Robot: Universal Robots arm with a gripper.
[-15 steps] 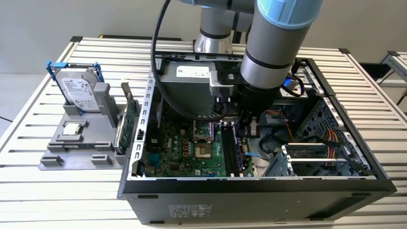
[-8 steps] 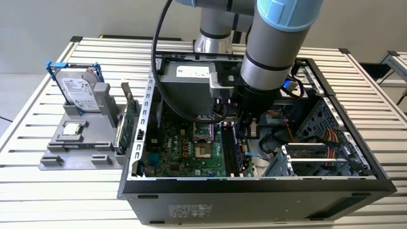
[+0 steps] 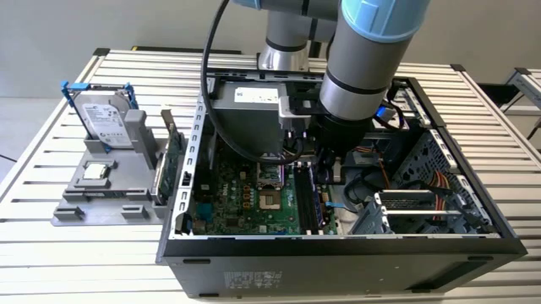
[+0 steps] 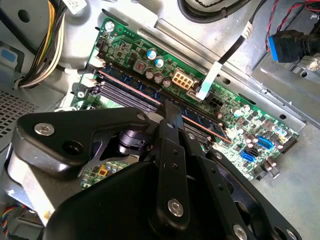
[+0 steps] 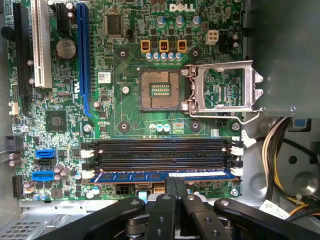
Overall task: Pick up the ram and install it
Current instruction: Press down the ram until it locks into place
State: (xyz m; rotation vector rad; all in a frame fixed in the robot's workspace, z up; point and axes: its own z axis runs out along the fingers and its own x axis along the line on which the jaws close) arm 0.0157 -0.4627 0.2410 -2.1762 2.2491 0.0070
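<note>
in the outermost motherboard slot, the ram [image 5: 162, 175] pinched edgewise by the gripper [image 5: 175, 192]

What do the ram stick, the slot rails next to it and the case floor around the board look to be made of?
The ram: blue circuit board, likely fibreglass laminate, matte, with a thin metallic edge strip. The slot rails: black moulded plastic, slightly glossy, with white plastic end clips. The case floor: bare sheet metal, probably steel, dull grey with punched holes. The gripper above the ram looks like black matte metal or plastic; which is unclear.
</note>
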